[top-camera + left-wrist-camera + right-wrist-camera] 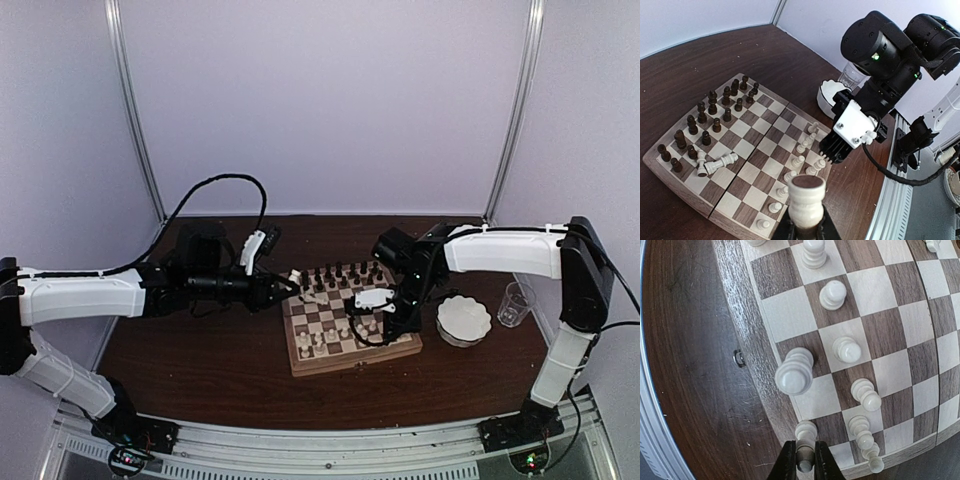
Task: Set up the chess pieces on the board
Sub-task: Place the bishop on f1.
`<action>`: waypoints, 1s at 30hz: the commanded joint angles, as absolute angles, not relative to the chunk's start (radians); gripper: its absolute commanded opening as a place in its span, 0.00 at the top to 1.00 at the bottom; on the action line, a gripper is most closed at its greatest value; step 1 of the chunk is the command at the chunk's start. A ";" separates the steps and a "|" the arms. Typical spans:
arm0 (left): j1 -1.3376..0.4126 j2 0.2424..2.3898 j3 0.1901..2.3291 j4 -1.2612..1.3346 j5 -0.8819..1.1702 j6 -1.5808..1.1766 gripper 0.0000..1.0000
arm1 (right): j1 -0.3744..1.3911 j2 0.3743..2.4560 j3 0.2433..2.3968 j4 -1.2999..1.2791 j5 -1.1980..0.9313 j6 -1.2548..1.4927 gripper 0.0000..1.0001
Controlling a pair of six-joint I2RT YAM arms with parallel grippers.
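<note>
The board [350, 362] lies between my arms, with dark chess pieces [345, 272] along its far side and cream ones [330, 340] along the near side. My left gripper [290, 286] hovers at the board's far-left corner, shut on a large cream piece [807, 200] whose dark felt base faces the camera. My right gripper [805, 460] points down at the board's right near corner, shut on a small cream piece [805, 432] standing in the edge row beside the border [760, 365]. Two cream pieces [722, 162] lie toppled among the dark ones [715, 107].
A white scalloped bowl [463, 320] and a clear glass cup [513, 303] stand on the table right of the board. A taller cream piece [795, 372] stands close to the right gripper, with a row of pawns [846, 349] just beyond.
</note>
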State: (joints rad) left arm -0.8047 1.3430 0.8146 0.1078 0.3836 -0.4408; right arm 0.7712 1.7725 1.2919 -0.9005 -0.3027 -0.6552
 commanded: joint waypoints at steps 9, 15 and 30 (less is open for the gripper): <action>-0.808 1.363 0.811 0.185 0.410 -0.466 0.91 | 0.792 1.802 1.353 -0.900 -0.313 -0.655 0.91; -0.808 1.364 0.810 0.189 0.411 -0.469 0.91 | 0.798 1.811 1.362 -0.898 -0.317 -0.652 0.91; -0.808 1.371 0.809 0.195 0.413 -0.477 0.91 | 0.811 1.826 1.377 -0.886 -0.312 -0.649 0.91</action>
State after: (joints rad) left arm -0.8047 1.3617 0.8139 0.1341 0.4015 -0.4667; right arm 0.8024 1.8156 1.3525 -0.8989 -0.3115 -0.6548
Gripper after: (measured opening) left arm 0.119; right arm 0.098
